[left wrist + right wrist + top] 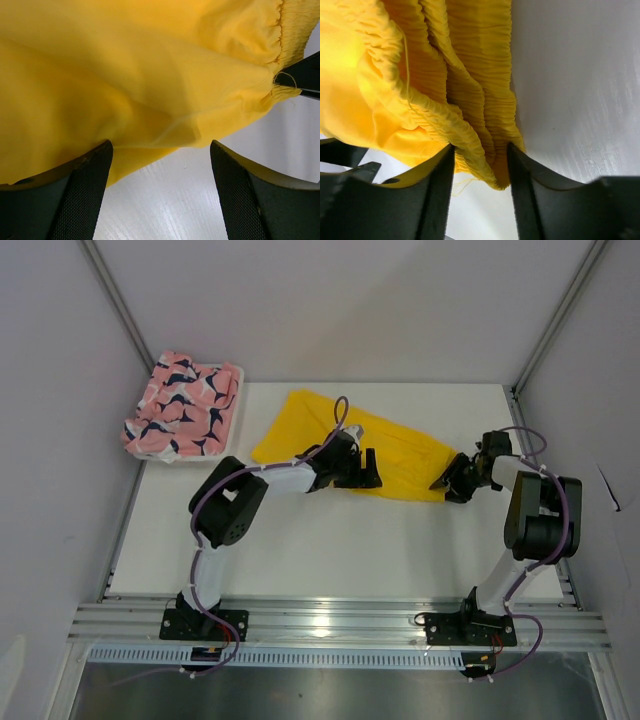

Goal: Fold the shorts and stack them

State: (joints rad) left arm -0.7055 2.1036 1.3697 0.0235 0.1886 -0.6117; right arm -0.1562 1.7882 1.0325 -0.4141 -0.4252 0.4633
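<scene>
The yellow shorts [390, 445] lie spread out across the back of the white table. The pink printed shorts [185, 405] sit bunched at the far left corner. My left gripper [365, 472] rests at the yellow cloth's near edge, and in its wrist view it [160, 145] stands open, with the hem [125, 65] just past the fingertips and bare table between them. My right gripper [448, 483] is at the shorts' right end. Its wrist view shows it [480, 146] open, the gathered elastic waistband [480, 90] hanging down between the two fingers.
A white basket rim [237, 373] shows under the pink shorts. The table's near half [350, 550] is bare white surface. Grey walls and metal posts close in both sides, and an aluminium rail [340, 625] carries the arm bases.
</scene>
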